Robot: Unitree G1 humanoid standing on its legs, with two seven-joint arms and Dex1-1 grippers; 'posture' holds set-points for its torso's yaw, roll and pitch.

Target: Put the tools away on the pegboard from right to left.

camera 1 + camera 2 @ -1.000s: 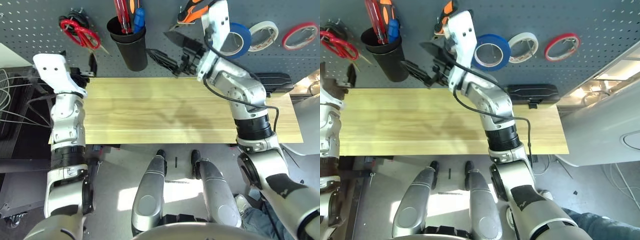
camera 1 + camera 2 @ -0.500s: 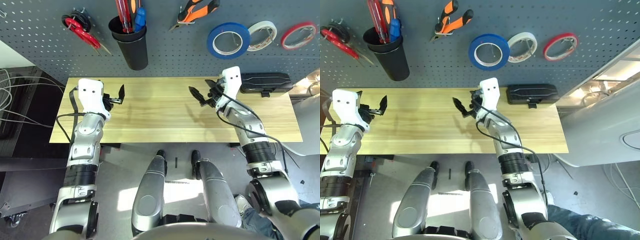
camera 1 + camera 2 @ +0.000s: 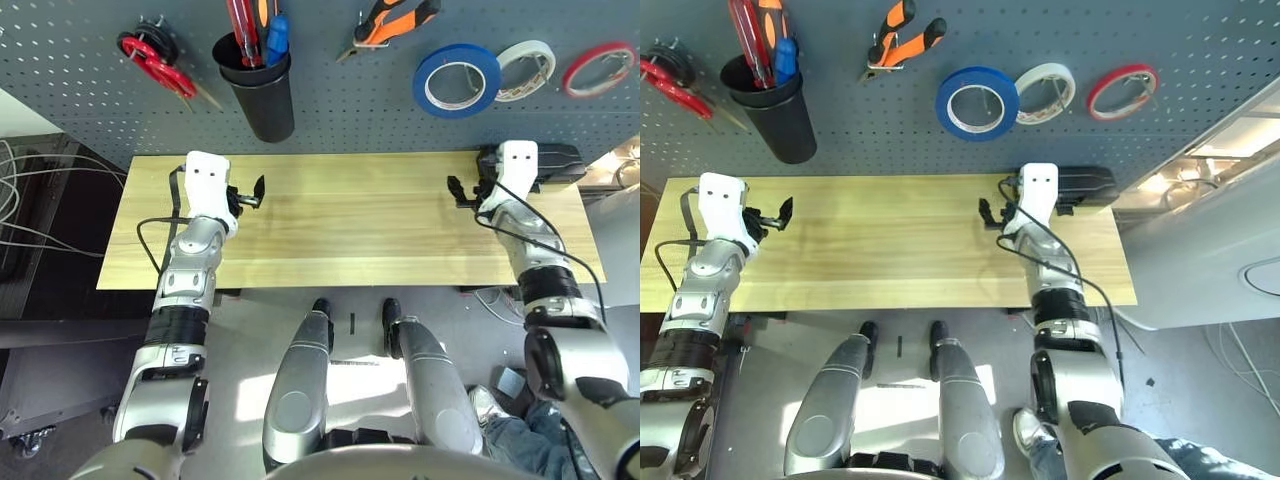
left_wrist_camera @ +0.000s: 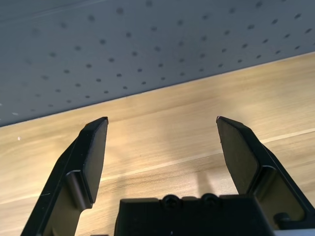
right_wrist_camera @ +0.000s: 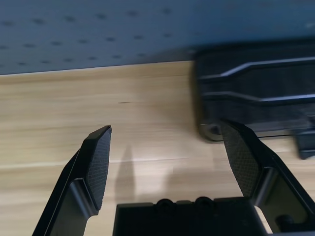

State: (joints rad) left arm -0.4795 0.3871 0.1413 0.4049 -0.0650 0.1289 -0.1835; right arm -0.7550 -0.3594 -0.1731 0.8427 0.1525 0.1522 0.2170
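All the tools hang on the pegboard (image 3: 90,110). The blue tape roll (image 3: 457,80) is at the right and the orange-and-black pliers (image 3: 392,22) are left of it. The blue-handled screwdriver (image 3: 277,36) stands in the black cup (image 3: 260,100). The red-handled scissors (image 3: 152,58) are at the far left. My left gripper (image 3: 252,193) is open and empty, low over the left of the wooden table (image 3: 350,225). My right gripper (image 3: 456,193) is open and empty over the table's right, just left of a black case (image 3: 545,160). In the wrist views the left gripper (image 4: 162,120) and right gripper (image 5: 165,129) have nothing between the fingers.
A white tape roll (image 3: 527,70) and a red tape roll (image 3: 598,68) hang right of the blue one. Red-handled screwdrivers (image 3: 243,28) share the cup. The black case (image 5: 256,98) lies at the table's back right edge. Cables (image 3: 30,230) hang left of the table.
Both arms came down from the pegboard to the table. Since half a second ago the right gripper swung right toward the black case, and the left shifted slightly right.
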